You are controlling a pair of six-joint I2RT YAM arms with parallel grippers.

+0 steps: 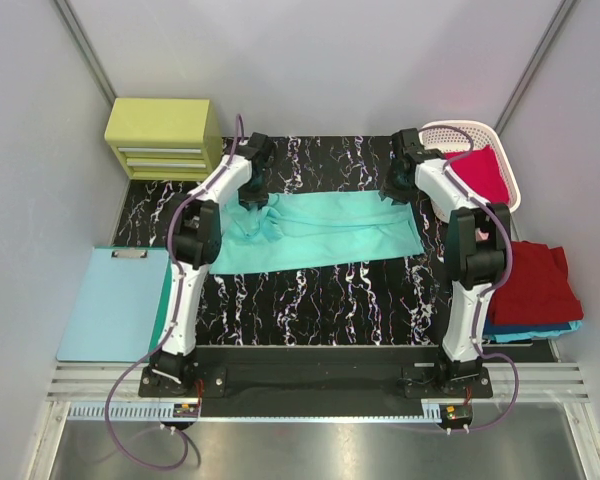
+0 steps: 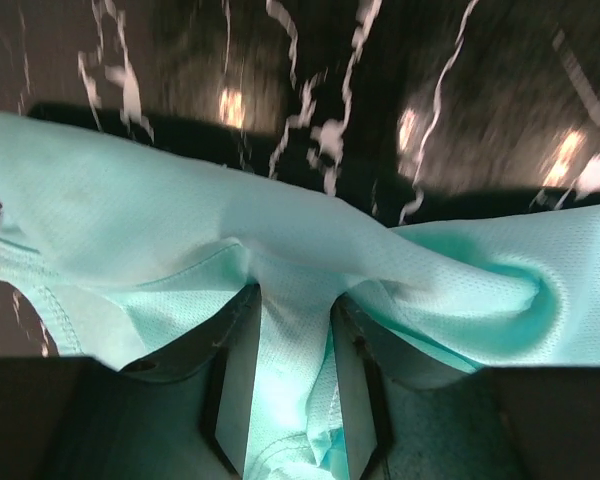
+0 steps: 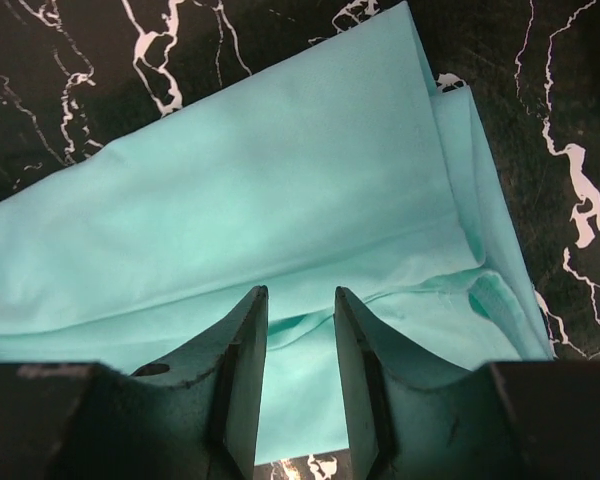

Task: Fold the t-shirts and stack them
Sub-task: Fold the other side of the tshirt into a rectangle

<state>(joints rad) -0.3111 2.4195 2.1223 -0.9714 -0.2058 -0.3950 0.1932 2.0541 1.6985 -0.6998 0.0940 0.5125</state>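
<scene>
One mint shirt (image 1: 330,232), one basket (image 1: 462,127), one clipboard (image 1: 110,305)

No word, number, brand or sign could be read in any view. The mint-teal t-shirt (image 1: 320,232), the pale blue clipboard (image 1: 110,305) and the yellow-green drawer unit (image 1: 165,135) showed only plain surfaces.

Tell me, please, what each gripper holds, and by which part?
Left fingers are part open around the mint shirt at its bunched far-left corner. Right fingers hover part open near the far-right corner; they hold nothing.
</scene>
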